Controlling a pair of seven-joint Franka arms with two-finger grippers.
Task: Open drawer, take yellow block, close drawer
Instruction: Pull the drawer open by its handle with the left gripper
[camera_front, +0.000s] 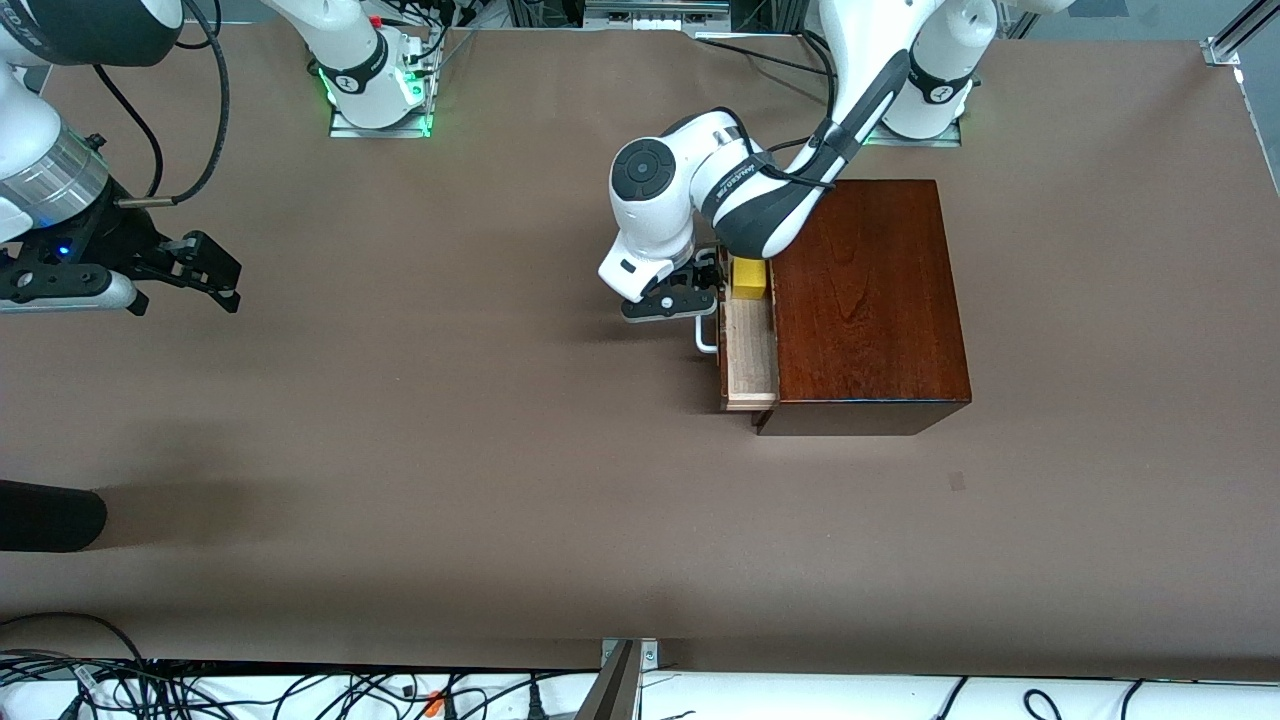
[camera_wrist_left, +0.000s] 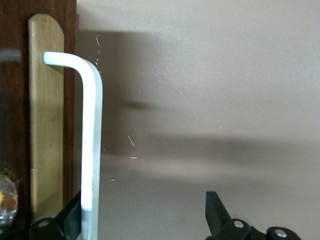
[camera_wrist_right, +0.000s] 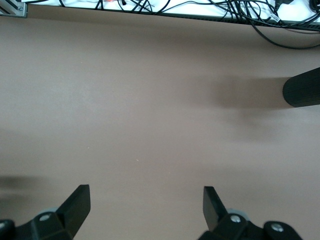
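Observation:
The dark reddish-brown wooden box (camera_front: 865, 300) stands toward the left arm's end of the table. Its drawer (camera_front: 750, 350) is pulled partly out and shows its pale wood interior. The yellow block (camera_front: 748, 278) lies in the drawer, at the end nearer the robots' bases. My left gripper (camera_front: 690, 295) is open at the white handle (camera_front: 706, 335). In the left wrist view the handle bar (camera_wrist_left: 92, 140) runs just in front of one finger (camera_wrist_left: 70, 217); the other finger (camera_wrist_left: 216, 212) stands well clear of it. My right gripper (camera_front: 215, 280) waits open and empty over bare table at the right arm's end, as its wrist view (camera_wrist_right: 145, 205) also shows.
A black cylindrical object (camera_front: 50, 515) reaches in over the table edge at the right arm's end; it also shows in the right wrist view (camera_wrist_right: 302, 87). Cables (camera_front: 300, 690) lie along the table edge nearest the front camera.

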